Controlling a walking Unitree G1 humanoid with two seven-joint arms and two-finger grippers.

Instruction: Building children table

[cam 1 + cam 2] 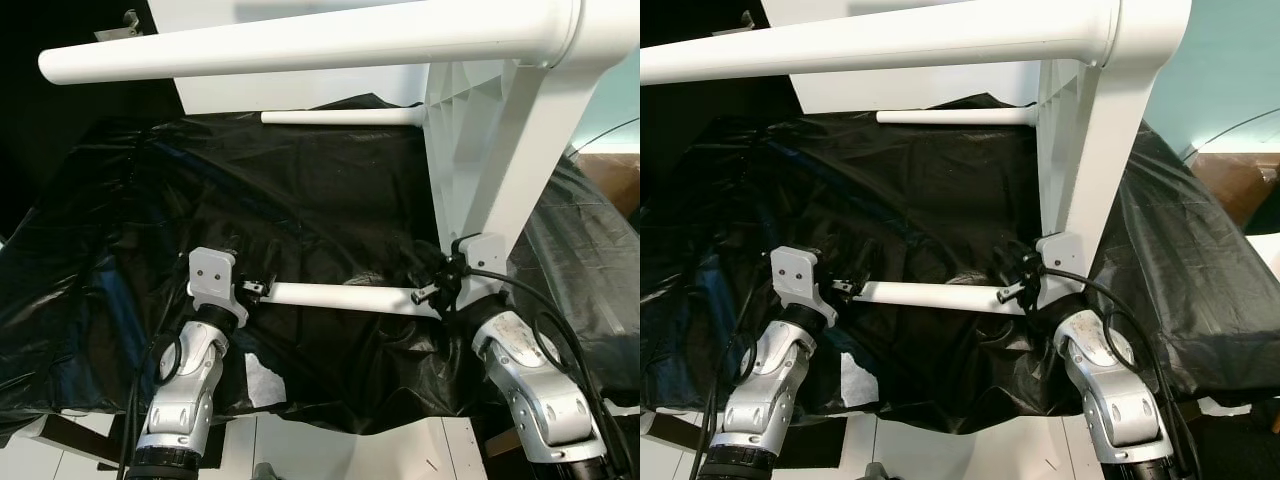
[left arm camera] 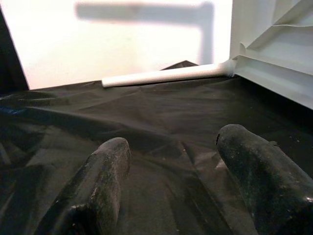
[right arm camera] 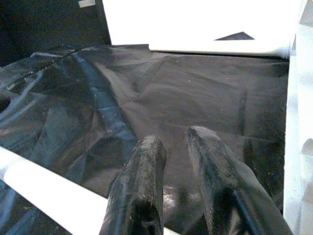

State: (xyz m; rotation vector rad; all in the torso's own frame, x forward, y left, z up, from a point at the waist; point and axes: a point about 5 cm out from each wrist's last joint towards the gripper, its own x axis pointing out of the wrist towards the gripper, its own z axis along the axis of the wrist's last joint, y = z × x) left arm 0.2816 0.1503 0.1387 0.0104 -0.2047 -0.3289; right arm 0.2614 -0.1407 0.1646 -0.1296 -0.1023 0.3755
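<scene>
1. Working from my end, I see both arms low at the near edge of the black plastic sheet; the left gripper is at one end of a loose white leg, the right gripper at the other, by the corner.
2. My judgement: the step is seating this leg into the near corner of the table, which lies on its side; I would keep the leg level, line it up with the socket, and push straight along its length without twisting.
3. Left fingers are spread wide with nothing between them in the wrist view; they appear to rest just beside the leg's end, not clamped.
4. Right fingers sit nearly together above the leg, not around it; whether they touch it I cannot tell.
5. Farther off, a second leg is already fixed at the far corner; a third juts out overhead.
</scene>
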